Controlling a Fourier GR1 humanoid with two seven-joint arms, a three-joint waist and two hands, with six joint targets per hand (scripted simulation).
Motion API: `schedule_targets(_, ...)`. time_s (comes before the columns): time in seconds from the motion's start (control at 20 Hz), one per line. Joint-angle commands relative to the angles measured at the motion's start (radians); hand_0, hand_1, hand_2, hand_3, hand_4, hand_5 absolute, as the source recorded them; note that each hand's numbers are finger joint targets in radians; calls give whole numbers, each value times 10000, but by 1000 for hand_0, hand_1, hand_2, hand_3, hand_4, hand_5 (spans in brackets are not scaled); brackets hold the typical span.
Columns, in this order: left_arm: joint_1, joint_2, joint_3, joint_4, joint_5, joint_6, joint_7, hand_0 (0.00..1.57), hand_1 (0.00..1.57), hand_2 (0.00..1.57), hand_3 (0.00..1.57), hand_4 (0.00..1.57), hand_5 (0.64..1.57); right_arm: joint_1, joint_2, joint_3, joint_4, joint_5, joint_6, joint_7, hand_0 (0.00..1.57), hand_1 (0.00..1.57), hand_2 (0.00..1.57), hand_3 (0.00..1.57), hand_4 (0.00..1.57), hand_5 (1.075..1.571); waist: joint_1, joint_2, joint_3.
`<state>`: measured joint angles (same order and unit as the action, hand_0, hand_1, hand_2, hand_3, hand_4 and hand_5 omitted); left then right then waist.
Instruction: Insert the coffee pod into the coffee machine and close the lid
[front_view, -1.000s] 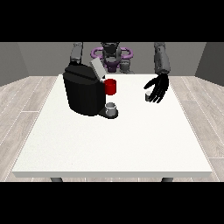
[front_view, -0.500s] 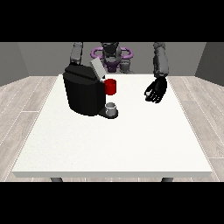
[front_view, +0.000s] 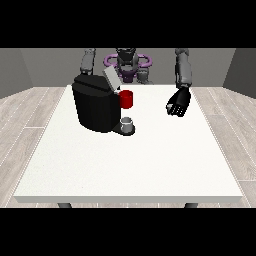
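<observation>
Your hand at the view's right (front_view: 178, 104) hangs with fingers curled, holding the coffee pod, well right of the boxy black coffee machine (front_view: 95, 104). The small grey mug (front_view: 127, 122) sits at its near base. Reaching across, you risk knocking the raised lid (front_view: 111, 78).

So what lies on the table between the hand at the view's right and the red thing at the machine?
Nothing: the front view shows bare white table between the hand and the red thing.
</observation>
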<state>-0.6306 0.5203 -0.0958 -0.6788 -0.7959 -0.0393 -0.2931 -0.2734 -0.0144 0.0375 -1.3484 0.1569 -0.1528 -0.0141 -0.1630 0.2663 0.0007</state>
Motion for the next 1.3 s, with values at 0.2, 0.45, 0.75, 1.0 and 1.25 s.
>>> schedule_targets(0.2,-470,-274,340,547,-91,90,-851,1277,1277,1311,1244,496,1571,-17,131,224,373,572,-1053,352,0,0,0,0,0,1571,238,-294,-12)
schedule_targets(0.45,-626,-685,742,215,668,-992,-726,1449,1449,1434,1357,517,1571,766,-421,-277,1073,287,-138,-567,0,0,0,0,0,1571,203,-1092,-5)
schedule_targets(0.75,-1377,-836,632,73,552,-2294,-117,1371,1371,1379,1325,504,1571,390,-272,-88,1267,604,-357,54,0,0,0,0,0,1571,232,-1704,-5)
schedule_targets(1.0,-2241,-1105,465,-469,491,-3188,610,1331,1331,1351,1323,592,1571,272,-228,-200,1634,413,-160,177,0,0,0,0,0,1571,267,-2268,-3)
schedule_targets(1.25,-2751,-2003,477,-801,467,-3346,1706,1331,1331,1351,1323,592,1571,-11,-301,-417,1718,146,56,39,0,0,0,0,0,1571,200,-2323,-3)
